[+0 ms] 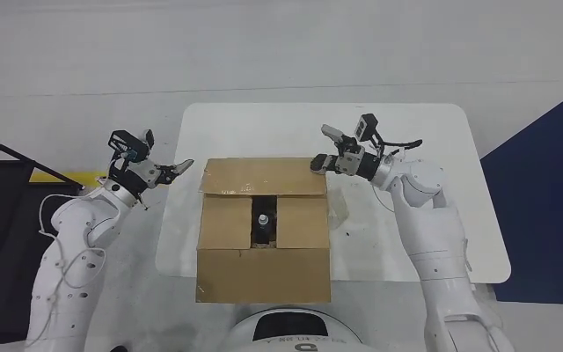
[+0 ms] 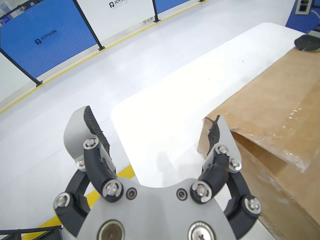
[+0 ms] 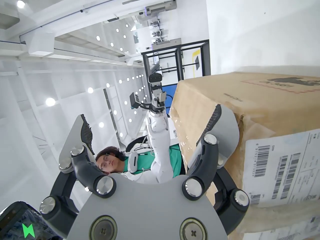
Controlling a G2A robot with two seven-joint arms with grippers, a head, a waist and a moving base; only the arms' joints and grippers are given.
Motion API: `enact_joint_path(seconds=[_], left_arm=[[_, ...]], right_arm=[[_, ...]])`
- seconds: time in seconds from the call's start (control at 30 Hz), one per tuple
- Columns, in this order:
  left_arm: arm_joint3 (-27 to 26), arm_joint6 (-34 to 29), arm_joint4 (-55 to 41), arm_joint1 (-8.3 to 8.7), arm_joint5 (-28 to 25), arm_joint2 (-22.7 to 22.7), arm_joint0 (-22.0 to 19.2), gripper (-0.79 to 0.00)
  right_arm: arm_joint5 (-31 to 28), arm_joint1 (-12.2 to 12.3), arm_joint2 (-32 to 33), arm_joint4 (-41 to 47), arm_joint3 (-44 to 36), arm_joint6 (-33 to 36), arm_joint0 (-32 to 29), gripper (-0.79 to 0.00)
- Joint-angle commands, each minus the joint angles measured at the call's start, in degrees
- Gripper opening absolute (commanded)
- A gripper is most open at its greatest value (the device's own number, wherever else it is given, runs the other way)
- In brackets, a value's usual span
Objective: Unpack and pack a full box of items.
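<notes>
While the cardboard box (image 1: 262,264) sits on the white tabletop (image 1: 396,141) toward its 6 o'clock edge, its side flaps leaving a slit over a light-capped item (image 1: 262,217), you have both pincers spread wide and holding nothing. Your left pincer (image 2: 152,116) hangs just off the box's 10 o'clock corner, at the tabletop's edge. Your right pincer (image 3: 151,113) is at the 2 o'clock corner, one finger against the far flap.

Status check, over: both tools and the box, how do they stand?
Left tool open, beside box far-left corner. Right tool open, at far-right corner. Box top part-open, bottle visible in gap between inner flaps, which half cover it.
</notes>
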Motion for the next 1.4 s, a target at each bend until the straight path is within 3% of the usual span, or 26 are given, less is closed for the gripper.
enact_joint_path(seconds=[0.0,0.17,0.5,0.8,0.97,1.13,1.37], left_arm=[[0.1,0.3,1.1,0.09,-1.1,0.4,0.3,0.000],[-0.1,1.2,4.3,0.32,-3.8,1.9,1.0,0.000],[0.6,2.0,7.3,0.31,-3.9,5.2,0.1,0.000],[1.2,1.9,8.0,0.26,-3.2,7.2,-1.1,0.000],[1.5,1.9,8.0,0.31,-3.0,7.5,-1.4,0.000],[1.5,1.7,7.8,0.33,-2.8,8.0,-1.9,0.000],[1.6,1.3,7.7,0.35,-2.8,8.9,-2.5,0.000]], right_arm=[[0.1,0.4,-0.2,-1.5,-1.3,0.6,-0.6,0.000],[-0.1,1.1,-0.1,-3.0,-5.3,0.7,-3.1,0.000],[0.9,2.2,-1.2,-7.4,-13.3,-1.4,-7.6,0.000],[0.2,3.6,4.5,-7.5,-24.0,-5.1,-16.8,0.000],[5.4,4.5,7.4,-8.9,-25.8,-3.1,-20.5,0.000],[13.3,5.7,5.1,-16.3,-26.3,2.4,-19.9,0.000],[14.4,6.1,4.1,-17.7,-27.3,3.8,-19.3,0.000]])
